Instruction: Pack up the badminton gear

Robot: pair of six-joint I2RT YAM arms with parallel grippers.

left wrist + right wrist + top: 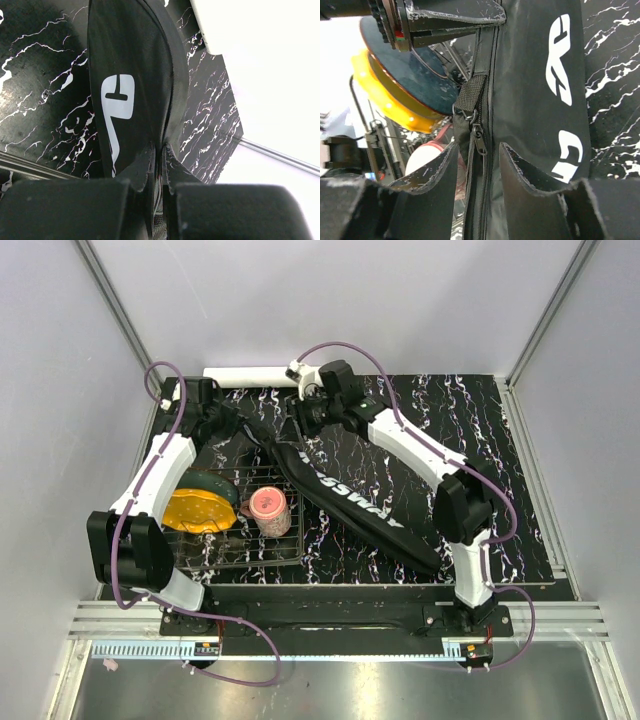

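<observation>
The long black "CROSSWAY" bag [360, 505] lies diagonally across the dark marbled table. My left gripper [243, 428] is shut on the bag's upper end; in the left wrist view its jaws [160, 150] pinch the zippered edge of the bag [135, 60]. My right gripper [303, 418] is open just beside it. In the right wrist view it [478, 146] straddles the bag's [535, 75] zipper, with the zipper pull [480, 139] between the fingers, untouched. A white tube [250, 373] lies at the table's back edge. Rackets and shuttlecocks are not in view.
A wire rack [245, 550] at the front left holds a yellow-black object [200, 508] and a pink cup [270, 510]; both also show in the right wrist view, the yellow-black object [390, 95] close to the bag's end. Grey walls enclose the table.
</observation>
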